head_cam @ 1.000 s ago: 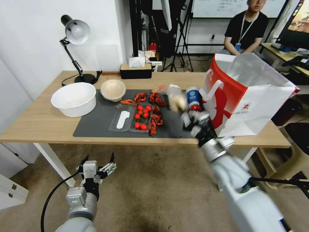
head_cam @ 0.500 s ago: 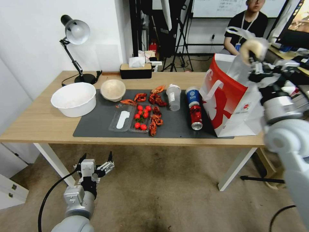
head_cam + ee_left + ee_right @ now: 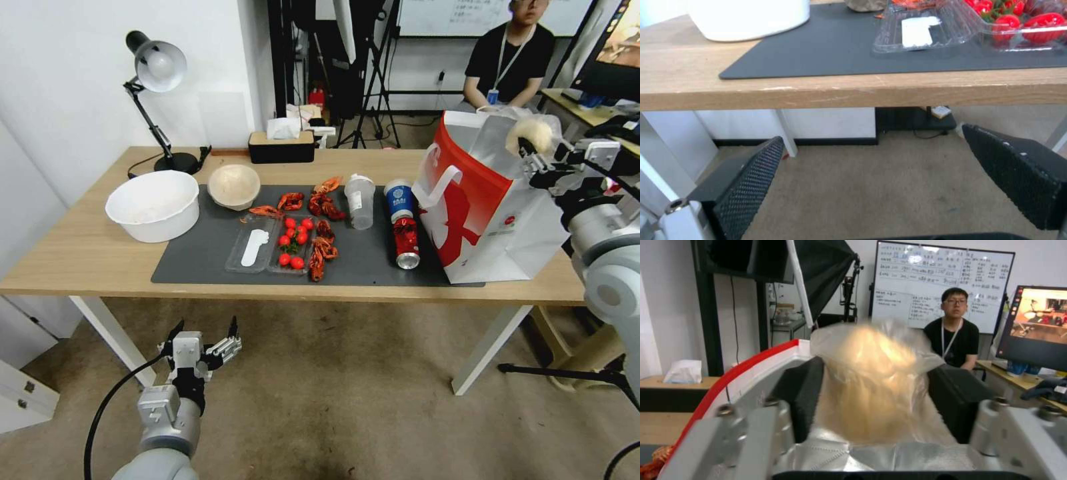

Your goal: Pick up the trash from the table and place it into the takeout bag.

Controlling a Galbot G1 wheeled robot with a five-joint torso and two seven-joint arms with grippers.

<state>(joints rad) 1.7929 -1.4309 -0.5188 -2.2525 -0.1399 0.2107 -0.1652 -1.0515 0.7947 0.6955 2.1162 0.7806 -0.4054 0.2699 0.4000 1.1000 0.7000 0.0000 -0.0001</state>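
right claw is letting go of the plastic bag over the takeout bag. two cups and bowl remain on desk, nine o'clock of it. left claw open, parked low.

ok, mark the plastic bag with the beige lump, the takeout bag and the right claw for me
plastic bag with the beige lump (image 3: pixel 871 380), right wrist view, on the beige lump.
takeout bag (image 3: pixel 477 200), head view, on its red front.
right claw (image 3: pixel 533 155), head view, between the fingertips, above the bag's open top.
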